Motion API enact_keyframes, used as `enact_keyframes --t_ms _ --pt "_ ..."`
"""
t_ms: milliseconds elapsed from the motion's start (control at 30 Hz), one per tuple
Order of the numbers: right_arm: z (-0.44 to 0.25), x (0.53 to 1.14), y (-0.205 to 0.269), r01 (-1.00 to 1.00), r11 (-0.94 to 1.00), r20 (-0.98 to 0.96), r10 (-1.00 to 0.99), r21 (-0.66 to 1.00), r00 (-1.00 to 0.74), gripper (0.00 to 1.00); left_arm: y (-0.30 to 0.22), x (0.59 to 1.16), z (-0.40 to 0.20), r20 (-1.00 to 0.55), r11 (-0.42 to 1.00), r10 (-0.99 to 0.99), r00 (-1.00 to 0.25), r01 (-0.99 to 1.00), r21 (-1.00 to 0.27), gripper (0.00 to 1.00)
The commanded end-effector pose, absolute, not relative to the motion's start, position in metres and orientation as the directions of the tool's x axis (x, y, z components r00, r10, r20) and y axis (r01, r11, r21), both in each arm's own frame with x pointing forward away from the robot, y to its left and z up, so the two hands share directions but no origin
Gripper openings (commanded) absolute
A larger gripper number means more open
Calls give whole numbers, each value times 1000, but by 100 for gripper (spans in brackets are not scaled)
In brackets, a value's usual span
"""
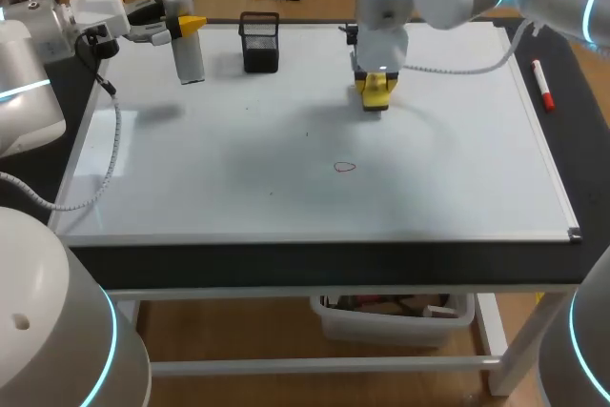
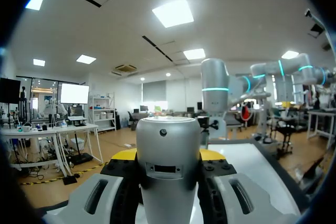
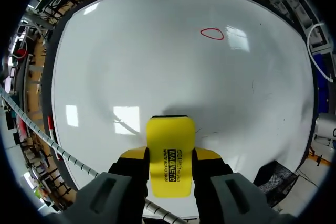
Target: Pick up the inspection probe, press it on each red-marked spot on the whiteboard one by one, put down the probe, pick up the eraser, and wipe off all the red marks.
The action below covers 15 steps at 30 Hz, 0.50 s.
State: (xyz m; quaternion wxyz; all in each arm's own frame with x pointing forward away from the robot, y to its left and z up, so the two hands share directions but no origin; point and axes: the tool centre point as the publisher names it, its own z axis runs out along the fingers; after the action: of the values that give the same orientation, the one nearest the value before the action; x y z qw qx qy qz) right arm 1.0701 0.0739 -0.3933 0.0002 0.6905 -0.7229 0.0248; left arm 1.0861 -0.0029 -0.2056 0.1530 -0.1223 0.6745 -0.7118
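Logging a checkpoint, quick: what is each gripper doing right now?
Left gripper: closed on the inspection probe.
Right gripper: closed on the yellow eraser.

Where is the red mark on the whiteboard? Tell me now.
In the head view the small red oval mark sits near the middle of the white whiteboard, nearer the front edge than the yellow block eraser held by the right tool.

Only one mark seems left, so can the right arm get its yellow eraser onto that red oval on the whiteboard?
Probably yes. The right pincer is shut on the yellow block eraser, and only bare white whiteboard lies between it and the small red oval mark. Nothing stands in that stretch.
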Motion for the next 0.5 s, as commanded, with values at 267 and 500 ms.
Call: enact_keyframes --t_ms 267,500 --pt "-366 1056 17 -988 133 3 -991 -75 -134 0 -3 1086 -206 -35 -45 -383 -923 56 -997 0" --pt "-358 1047 -20 -974 208 6 -978 -90 -209 0 -3 1086 -206 -35 -45 -383 -923 56 -997 0"
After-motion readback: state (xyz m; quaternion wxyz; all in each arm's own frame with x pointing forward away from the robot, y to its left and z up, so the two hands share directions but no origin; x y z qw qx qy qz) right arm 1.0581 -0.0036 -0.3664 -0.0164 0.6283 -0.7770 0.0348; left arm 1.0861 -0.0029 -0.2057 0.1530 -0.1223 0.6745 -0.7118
